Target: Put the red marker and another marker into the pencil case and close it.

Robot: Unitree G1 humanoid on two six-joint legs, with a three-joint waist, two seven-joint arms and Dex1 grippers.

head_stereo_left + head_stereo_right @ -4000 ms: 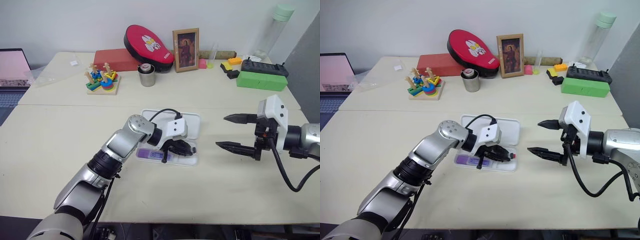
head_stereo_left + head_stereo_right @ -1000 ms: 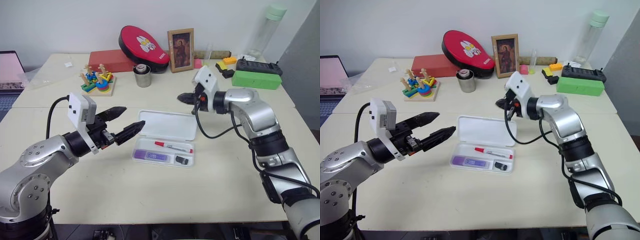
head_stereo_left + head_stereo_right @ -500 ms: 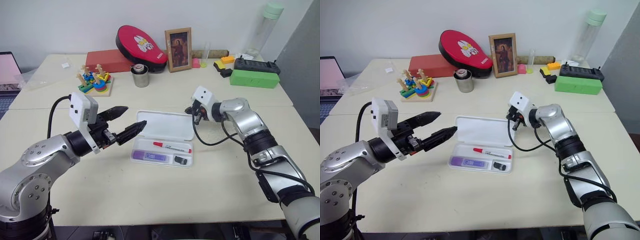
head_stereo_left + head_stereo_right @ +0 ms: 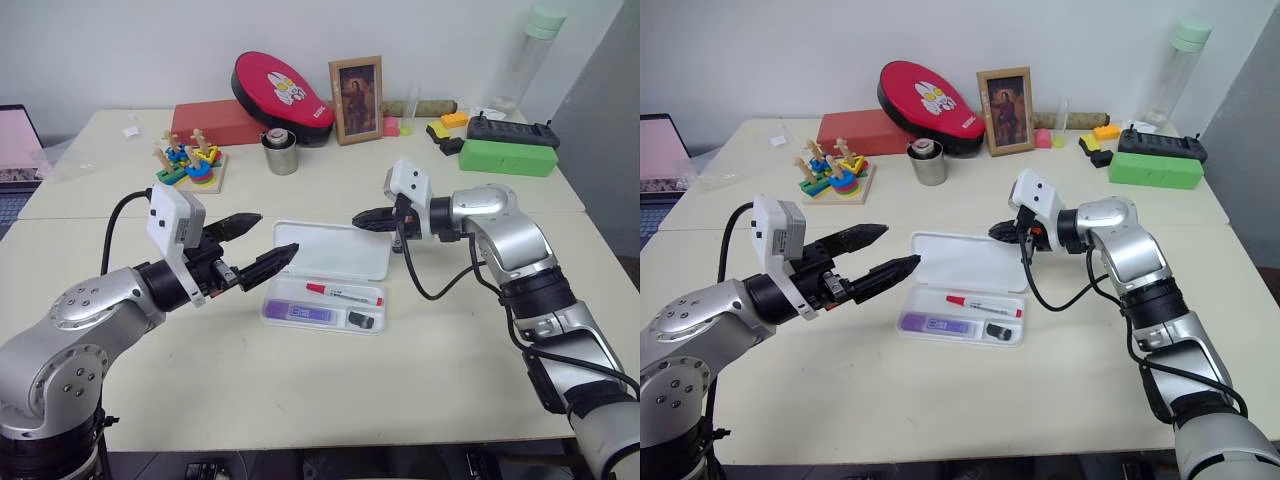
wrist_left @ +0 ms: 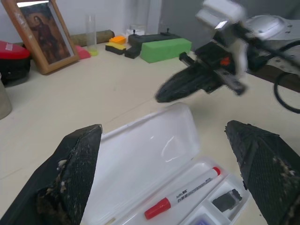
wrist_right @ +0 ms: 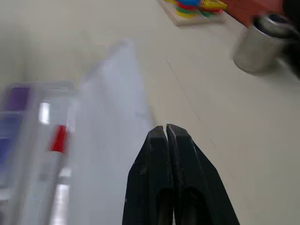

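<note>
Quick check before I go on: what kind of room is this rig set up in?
Probably an office or lab workbench used for trials. Pale tables pushed together carry a mix of props: a framed picture, a wooden stacking toy and a metal cup, with a laptop at the far left edge.

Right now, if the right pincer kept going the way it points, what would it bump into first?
Most likely the raised lid of the pencil case: the right pincer, shut, points left and slightly down at the lid's far edge. Depth is uncertain; it might skim past.
</note>
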